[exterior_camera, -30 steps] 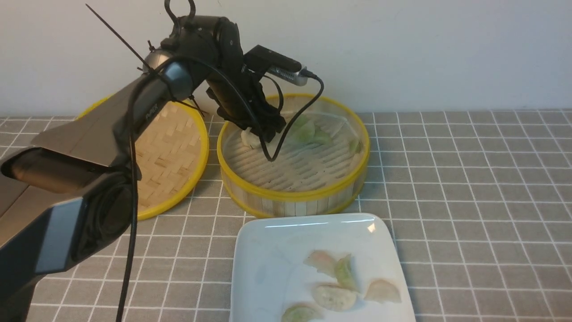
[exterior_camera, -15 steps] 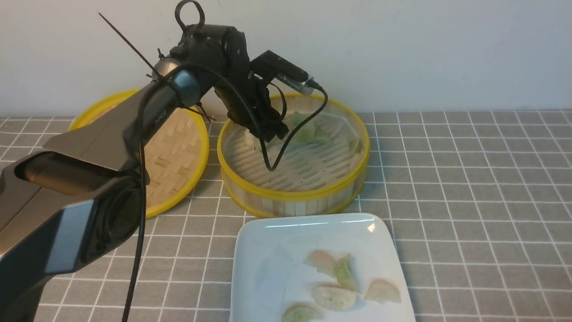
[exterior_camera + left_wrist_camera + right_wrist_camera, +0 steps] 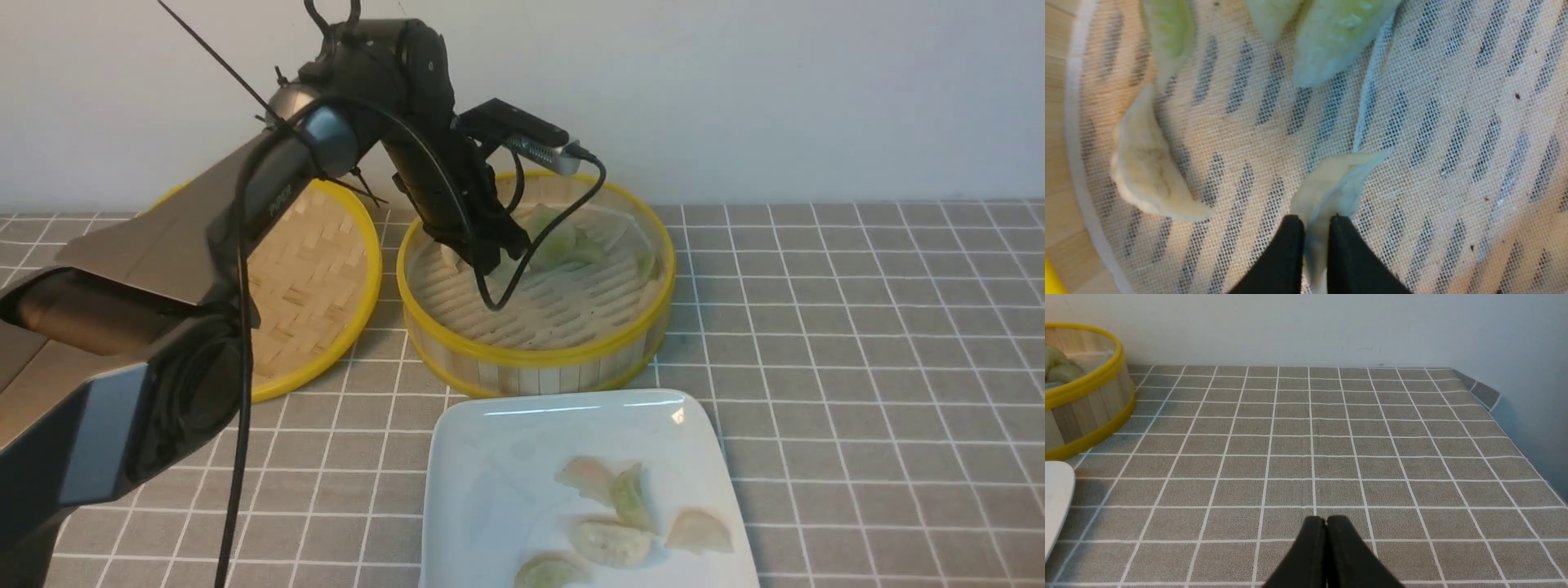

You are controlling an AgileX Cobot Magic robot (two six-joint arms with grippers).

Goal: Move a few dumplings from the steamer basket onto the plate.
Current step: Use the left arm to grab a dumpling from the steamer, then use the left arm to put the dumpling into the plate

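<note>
- Dark grey, smooth-shelled forearm link [image 3: 237, 214] of the left arm: carries one short line of small white lettering [image 3: 280, 200], printed along the link close to its upper joint.
- Legibility: in the front view the characters are too small and blurred to be read.
- Both wrist views: no readable text, number or sign.

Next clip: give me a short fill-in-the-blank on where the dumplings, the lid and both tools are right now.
1. The plate holds ____ dumplings.
2. The left tool pinches a pale dumpling inside the steamer basket, while the shut right tool holds ____.
3. The woven lid leans against the wall on the robot's ____ of the steamer basket.

Missing words: five; nothing; left.
</note>
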